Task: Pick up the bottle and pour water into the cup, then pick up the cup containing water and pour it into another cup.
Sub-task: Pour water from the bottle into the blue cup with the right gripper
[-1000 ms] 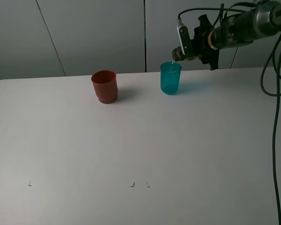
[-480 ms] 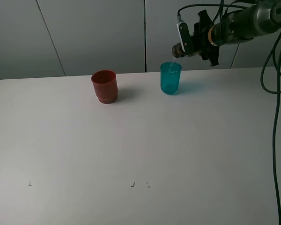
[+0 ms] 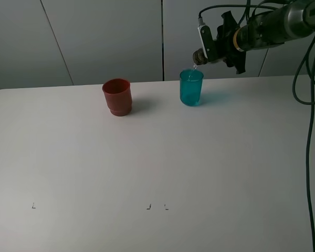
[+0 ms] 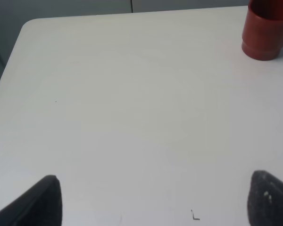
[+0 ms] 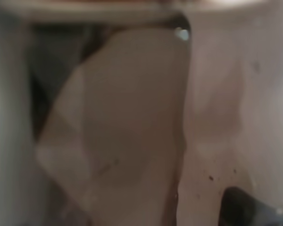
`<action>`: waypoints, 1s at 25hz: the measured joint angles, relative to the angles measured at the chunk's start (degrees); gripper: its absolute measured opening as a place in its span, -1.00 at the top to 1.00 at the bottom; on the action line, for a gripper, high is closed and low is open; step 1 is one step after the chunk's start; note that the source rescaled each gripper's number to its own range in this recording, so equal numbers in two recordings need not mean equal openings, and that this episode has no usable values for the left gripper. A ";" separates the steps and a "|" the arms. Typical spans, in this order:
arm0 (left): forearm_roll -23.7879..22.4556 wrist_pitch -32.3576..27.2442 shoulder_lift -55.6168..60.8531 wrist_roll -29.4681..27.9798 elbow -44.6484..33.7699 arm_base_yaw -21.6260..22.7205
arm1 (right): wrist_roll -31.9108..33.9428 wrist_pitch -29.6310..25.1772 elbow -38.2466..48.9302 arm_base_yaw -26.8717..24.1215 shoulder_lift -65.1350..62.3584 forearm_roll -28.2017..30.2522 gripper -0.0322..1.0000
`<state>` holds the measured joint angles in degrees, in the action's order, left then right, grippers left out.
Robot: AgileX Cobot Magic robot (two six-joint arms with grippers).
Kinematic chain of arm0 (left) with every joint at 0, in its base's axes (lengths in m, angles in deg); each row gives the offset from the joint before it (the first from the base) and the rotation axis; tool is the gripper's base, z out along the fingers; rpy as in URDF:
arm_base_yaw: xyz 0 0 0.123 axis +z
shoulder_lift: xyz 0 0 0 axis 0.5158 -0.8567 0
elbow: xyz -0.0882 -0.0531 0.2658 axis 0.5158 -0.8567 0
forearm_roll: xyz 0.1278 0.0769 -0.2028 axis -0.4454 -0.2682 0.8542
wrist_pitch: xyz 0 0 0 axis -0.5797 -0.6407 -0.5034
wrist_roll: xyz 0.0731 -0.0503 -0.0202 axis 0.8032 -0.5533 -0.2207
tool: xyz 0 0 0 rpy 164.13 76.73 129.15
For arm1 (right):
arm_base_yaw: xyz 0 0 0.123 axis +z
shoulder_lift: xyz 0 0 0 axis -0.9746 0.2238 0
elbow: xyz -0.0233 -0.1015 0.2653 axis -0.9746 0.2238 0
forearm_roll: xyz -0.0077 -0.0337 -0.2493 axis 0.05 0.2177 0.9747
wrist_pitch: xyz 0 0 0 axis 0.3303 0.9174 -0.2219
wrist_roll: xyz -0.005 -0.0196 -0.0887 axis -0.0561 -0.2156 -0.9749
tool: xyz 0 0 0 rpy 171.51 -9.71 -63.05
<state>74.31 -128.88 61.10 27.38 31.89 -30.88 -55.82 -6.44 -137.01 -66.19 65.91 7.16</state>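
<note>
Bottle (image 3: 198, 54) tipped over teal cup (image 3: 191, 88), red cup (image 3: 117, 96) nearby

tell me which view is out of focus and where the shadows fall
right wrist view: wholly out of focus, a smoky brown blur, likely the bottle against the lens; exterior high view: sharp, soft even light, faint shadows to the right of the red cup and teal cup; left wrist view: table sharp, fingers dark and blurred.
</note>
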 joint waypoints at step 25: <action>0.00 0.00 0.00 0.00 0.00 0.00 | -0.13 -1.06 -0.10 0.00 0.00 3.45 0.94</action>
<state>74.31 -128.88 61.10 27.38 31.89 -30.88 -55.95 -7.50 -137.11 -66.19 65.91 10.61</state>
